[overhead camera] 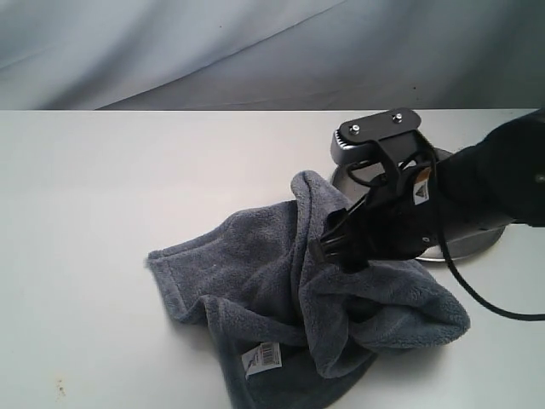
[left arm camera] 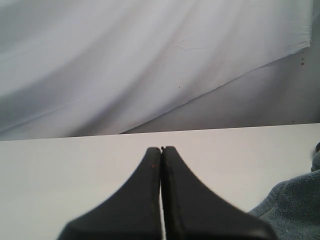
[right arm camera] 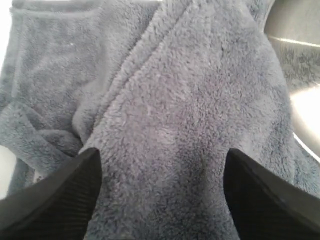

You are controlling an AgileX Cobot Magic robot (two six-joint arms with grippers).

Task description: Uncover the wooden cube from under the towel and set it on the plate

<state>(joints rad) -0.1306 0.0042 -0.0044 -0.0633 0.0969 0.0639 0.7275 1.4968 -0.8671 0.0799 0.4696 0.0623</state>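
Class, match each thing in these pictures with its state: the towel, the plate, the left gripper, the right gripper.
Column one:
1. towel
2. plate
3. left gripper
4. right gripper

Column two:
a. open, poised over the fleece
b. shut, holding nothing
c. crumpled, blue-grey
d. shiny metal, mostly hidden

Pairs: 1-c; 2-d; 3-b; 4-a
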